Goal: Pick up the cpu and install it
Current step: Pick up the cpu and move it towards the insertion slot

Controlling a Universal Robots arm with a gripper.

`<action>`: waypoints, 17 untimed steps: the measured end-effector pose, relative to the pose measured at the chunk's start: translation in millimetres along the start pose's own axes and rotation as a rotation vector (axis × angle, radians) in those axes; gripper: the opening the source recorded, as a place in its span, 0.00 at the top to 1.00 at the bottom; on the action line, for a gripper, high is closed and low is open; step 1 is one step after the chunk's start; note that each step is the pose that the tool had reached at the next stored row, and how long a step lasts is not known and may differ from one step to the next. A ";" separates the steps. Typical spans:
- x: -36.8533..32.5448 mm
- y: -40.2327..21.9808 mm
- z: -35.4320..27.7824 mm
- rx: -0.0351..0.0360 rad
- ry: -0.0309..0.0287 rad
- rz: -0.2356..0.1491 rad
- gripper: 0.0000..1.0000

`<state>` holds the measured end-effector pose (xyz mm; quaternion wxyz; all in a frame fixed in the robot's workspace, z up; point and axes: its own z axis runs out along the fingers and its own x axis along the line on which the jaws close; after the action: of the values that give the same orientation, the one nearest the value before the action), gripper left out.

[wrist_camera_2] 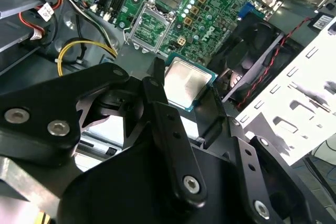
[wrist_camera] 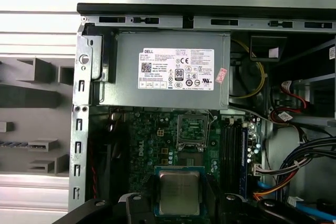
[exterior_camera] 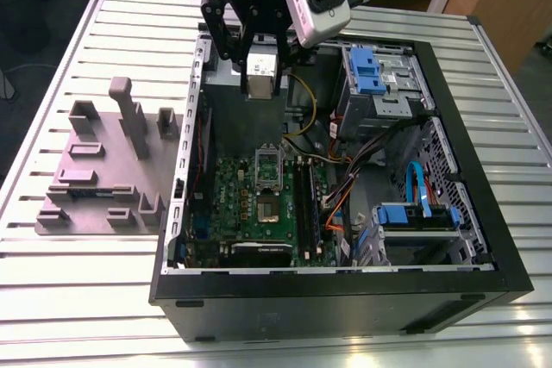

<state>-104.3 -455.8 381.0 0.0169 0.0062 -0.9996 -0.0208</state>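
I count one cpu [exterior_camera: 261, 73], held by my one gripper [exterior_camera: 262, 62]: its two black fingers [wrist_camera_2: 164, 116] are drawn in against opposite edges of the chip and grasp nothing else. There is one open computer case [exterior_camera: 345, 286], one green circuit board [exterior_camera: 237, 191] on its floor, one dark metal-framed socket [exterior_camera: 268, 164] on that board and one grey box [wrist_camera: 126, 72] with a white label. There are two blue drive brackets, a far blue bracket [exterior_camera: 371, 71] and a near blue bracket [exterior_camera: 414, 213]. One grey fixture block [exterior_camera: 103, 170] lies beside the case on the slatted metal table [exterior_camera: 86, 299]. The exterior view takes in the whole case from outside and shows the cpu in the air over the case's far end, above the board and well apart from the socket. The first wrist view looks straight onto the labelled grey box, with the socket [wrist_camera: 191, 129] lying between that box and the cpu [wrist_camera: 179, 192]. The second wrist view brings the cpu [wrist_camera_2: 189, 82] close, with my fingers flanking it and the socket [wrist_camera_2: 152, 27] beyond. The cpu is a small flat square with a silvery metal top. Its thin rim reads green in both wrist views and pale in the exterior view.
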 end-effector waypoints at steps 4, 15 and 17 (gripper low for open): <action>-0.5 0.0 -0.1 0.0001 0.0000 0.000 0.53; -11.8 -0.2 -0.1 0.0001 0.0000 0.001 0.53; -16.6 -0.2 0.3 0.0000 -0.0001 0.001 0.53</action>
<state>-87.8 -455.8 380.1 0.0168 0.0055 -0.9996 -0.0208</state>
